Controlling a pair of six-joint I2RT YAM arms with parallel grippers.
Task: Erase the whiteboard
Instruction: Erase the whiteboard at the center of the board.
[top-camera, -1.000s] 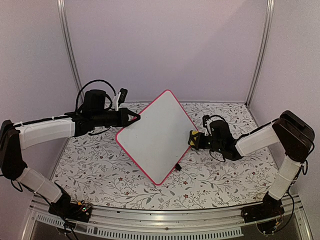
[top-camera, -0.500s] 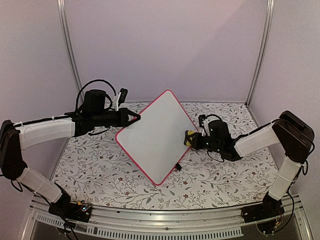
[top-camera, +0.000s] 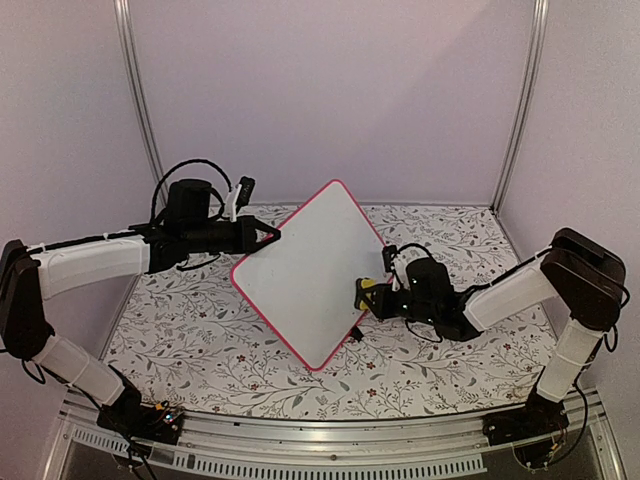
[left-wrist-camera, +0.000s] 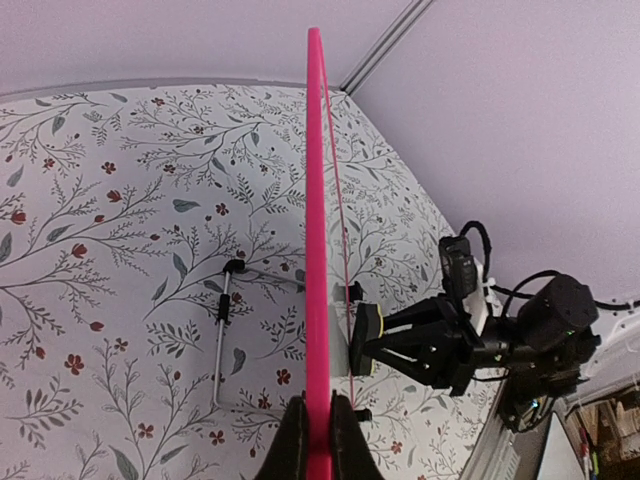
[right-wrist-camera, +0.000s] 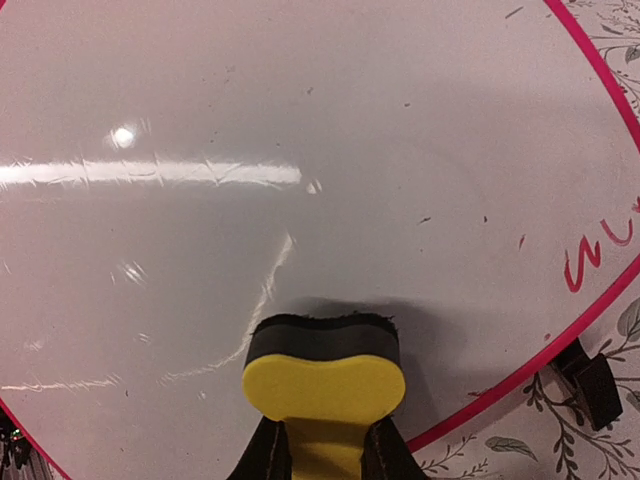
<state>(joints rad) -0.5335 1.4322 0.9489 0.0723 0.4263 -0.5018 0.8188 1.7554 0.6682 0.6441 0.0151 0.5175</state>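
At the centre right of the top view, the right end effector (top-camera: 373, 298) is clamped narrowly on a yellow eraser (top-camera: 367, 296). In the right wrist view its fingers (right-wrist-camera: 268, 455) grip the yellow block from both sides at the bottom of the frame. The eraser's dark felt face (right-wrist-camera: 322, 335) points at the whiteboard (right-wrist-camera: 300, 150) and looks to be touching it or just short of it.

The whiteboard stands on edge in the middle of the top view, turned like a diamond, its lowest corner down near the flowered bench (top-camera: 200, 330). At the board's left corner, the left end effector (top-camera: 268, 237) is closed on the pink frame. The left wrist view shows the frame edge (left-wrist-camera: 317, 250) running straight up from between its jaws.

I'd say the wiping step is under way. Most of the face looks clean apart from smears and specks. A red scribble (right-wrist-camera: 600, 250) remains at the right edge of the right wrist view, just inside the frame, up and to the right of the eraser. A black clip foot (right-wrist-camera: 590, 375) sticks out below it.

The next move calls for sliding the felt toward that mark with steady pressure, while the left side braces the board against the push.
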